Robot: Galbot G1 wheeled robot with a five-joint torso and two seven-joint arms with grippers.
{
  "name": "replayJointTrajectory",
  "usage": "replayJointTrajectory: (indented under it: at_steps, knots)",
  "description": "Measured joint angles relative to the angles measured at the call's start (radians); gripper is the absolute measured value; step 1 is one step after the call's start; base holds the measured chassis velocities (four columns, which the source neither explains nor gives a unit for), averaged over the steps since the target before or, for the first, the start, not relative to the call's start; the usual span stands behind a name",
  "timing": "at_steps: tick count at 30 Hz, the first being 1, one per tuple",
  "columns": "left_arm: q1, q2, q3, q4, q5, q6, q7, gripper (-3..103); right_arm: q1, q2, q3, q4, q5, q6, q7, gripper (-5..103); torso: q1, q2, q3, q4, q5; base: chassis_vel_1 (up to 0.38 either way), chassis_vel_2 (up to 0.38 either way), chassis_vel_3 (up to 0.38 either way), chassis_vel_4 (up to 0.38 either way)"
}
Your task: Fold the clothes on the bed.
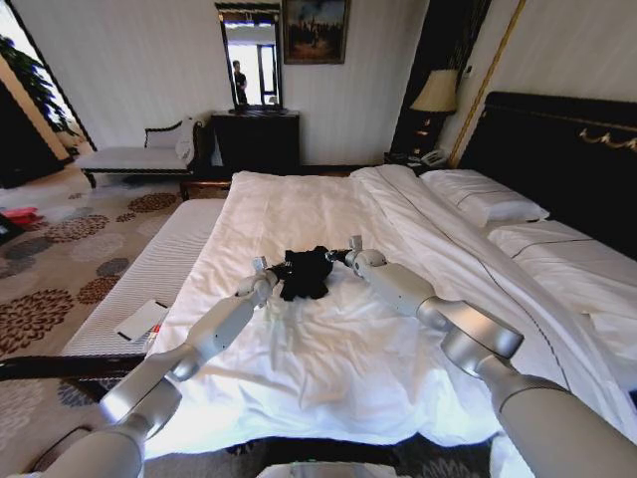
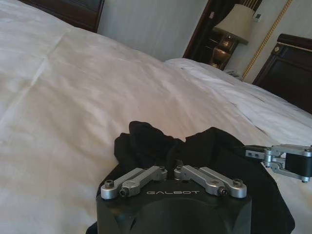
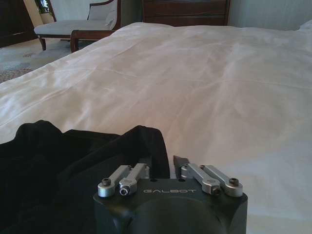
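This is a hotel-style bedroom. A wide bed [image 1: 328, 358] with white duvet and pillows [image 1: 493, 204] fills the middle, backed by a tall dark headboard [image 1: 557, 149] with gold trim. At the bed's head corner a lamp [image 1: 435, 92] and telephone [image 1: 433, 156] stand; along the far wall, a dresser [image 1: 256, 139], mirror [image 1: 251, 55], painting [image 1: 315, 30] and chaise [image 1: 139, 154] on patterned carpet [image 1: 60, 269].

The robot has two smooth silver-grey arms with rounded, bulbous joints. Each black wrist housing carries white "GALBOT" lettering. The left gripper [image 2: 171, 171] and right gripper [image 3: 167, 168] have silver metal linkage fingers fastened with dark screws.
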Motion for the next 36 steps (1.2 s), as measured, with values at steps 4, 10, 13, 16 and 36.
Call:
replayJointTrajectory:
  at_steps: [4,10,13,16,36]
  knots:
    - [0.000,0.003,0.000,0.000,-0.002,0.000,0.000,0,-0.001,-0.001,0.001,0.009,0.001,0.000,0.001,13,0.000,0.000,0.000,0.0001,0.0000,0.000,0.000,0.000,0.000]
    - [-0.002,0.009,-0.004,-0.014,-0.004,0.000,-0.003,0,-0.004,-0.017,0.007,0.060,0.017,-0.003,0.015,1,0.000,0.000,0.000,0.0000,-0.0001,0.000,0.000,0.000,0.000]
    - [-0.003,0.020,-0.009,-0.032,-0.006,0.000,-0.010,0,-0.008,-0.038,0.014,0.107,0.034,-0.008,0.033,0,0.000,0.000,0.000,0.0001,0.0000,0.000,0.000,0.000,0.000]
    - [-0.009,0.037,-0.018,-0.065,-0.013,-0.001,-0.025,0,-0.013,-0.076,0.033,0.180,0.059,-0.017,0.060,0,0.000,0.000,0.000,0.0002,-0.0001,0.000,0.000,0.000,0.000]
    - [-0.276,0.263,0.002,-0.544,-0.251,0.025,-0.172,0,0.044,-0.426,0.261,0.781,0.248,-0.089,0.218,0,0.000,0.000,0.000,-0.0002,0.0000,0.000,0.000,0.000,0.000]
